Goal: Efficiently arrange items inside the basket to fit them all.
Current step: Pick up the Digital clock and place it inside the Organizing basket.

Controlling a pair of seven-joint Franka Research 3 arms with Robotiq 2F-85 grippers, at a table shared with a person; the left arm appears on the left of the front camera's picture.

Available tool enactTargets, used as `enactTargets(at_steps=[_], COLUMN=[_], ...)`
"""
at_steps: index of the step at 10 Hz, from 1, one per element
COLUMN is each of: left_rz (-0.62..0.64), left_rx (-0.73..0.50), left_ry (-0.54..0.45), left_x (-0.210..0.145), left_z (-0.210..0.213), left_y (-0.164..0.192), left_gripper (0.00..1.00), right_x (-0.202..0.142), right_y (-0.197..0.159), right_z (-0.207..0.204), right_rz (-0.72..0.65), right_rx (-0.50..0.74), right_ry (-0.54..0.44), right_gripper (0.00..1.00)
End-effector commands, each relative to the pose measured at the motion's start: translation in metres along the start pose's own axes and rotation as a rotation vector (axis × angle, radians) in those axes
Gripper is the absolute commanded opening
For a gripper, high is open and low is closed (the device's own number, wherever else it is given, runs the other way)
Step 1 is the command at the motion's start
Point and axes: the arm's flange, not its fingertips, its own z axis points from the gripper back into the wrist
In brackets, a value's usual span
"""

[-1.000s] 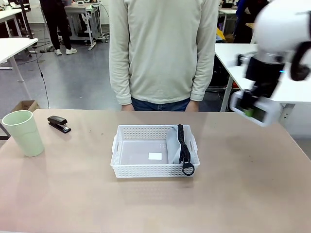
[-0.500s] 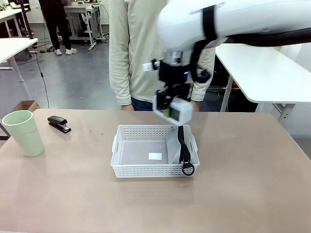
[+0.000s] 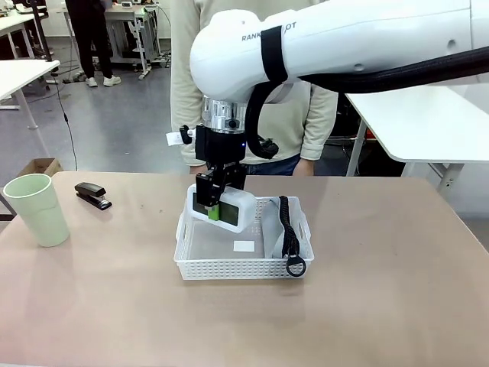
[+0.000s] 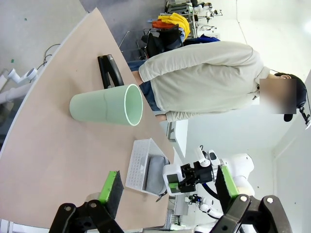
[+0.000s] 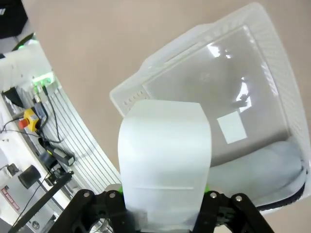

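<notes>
My right gripper (image 3: 215, 206) is shut on the white rounded digital clock with a dark display (image 3: 226, 211), holding it just above the far left part of the white perforated basket (image 3: 200, 267). From the right wrist, the clock (image 5: 165, 160) rises between my fingers over the basket (image 5: 272, 63). The grey pouch (image 3: 275, 228) stands on edge against the basket's right wall, its black strap (image 3: 287, 229) draped over it. At the table's left sit the pale green cup (image 3: 38, 209) and the small black stapler (image 3: 92, 195). My left gripper (image 4: 165, 187) is open and apart from the cup (image 4: 108, 104) and stapler (image 4: 110, 71).
A person in a cream sweater (image 3: 256, 84) stands at the far side of the table, hands down. A small white label (image 3: 244, 246) lies on the basket floor. Bare tabletop (image 3: 382, 306) stretches to the right and in front of the basket.
My right arm swung from the far right across to the basket's left half and lowered the white clock toward it. Cup, stapler and pouch stayed put.
</notes>
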Motion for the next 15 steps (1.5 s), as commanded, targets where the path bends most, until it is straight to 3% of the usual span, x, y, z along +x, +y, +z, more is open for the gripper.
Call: enactTargets(at_steps=[1,4,6,10,15], left_rz=[-0.022,-0.022,-0.022,-0.022,-0.022], left_rx=[-0.022,-0.022,-0.022,-0.022,-0.022], left_ry=[-0.005,-0.005,-0.005,-0.005,-0.005], left_x=[0.0,0.0,0.0,0.0,0.0], left_z=[0.0,0.0,0.0,0.0,0.0], left_y=[-0.001,-0.001,-0.001,-0.001,-0.001], left_gripper=[1.0,1.0,1.0,1.0,1.0], right_x=[0.0,-0.002,-0.02,-0.043,-0.032], right_y=[-0.01,-0.015,0.007,0.031,-0.002], right_z=[0.005,0.003,-0.02,-0.05,-0.074], right_rz=[-0.064,-0.042,-0.032,0.019,0.062], right_rx=[-0.011,-0.005,-0.158,-0.304,-0.274], right_ry=[-0.026,-0.007,-0.123,-0.198,-0.16], right_gripper=[0.53,0.54,0.54,0.54,0.54])
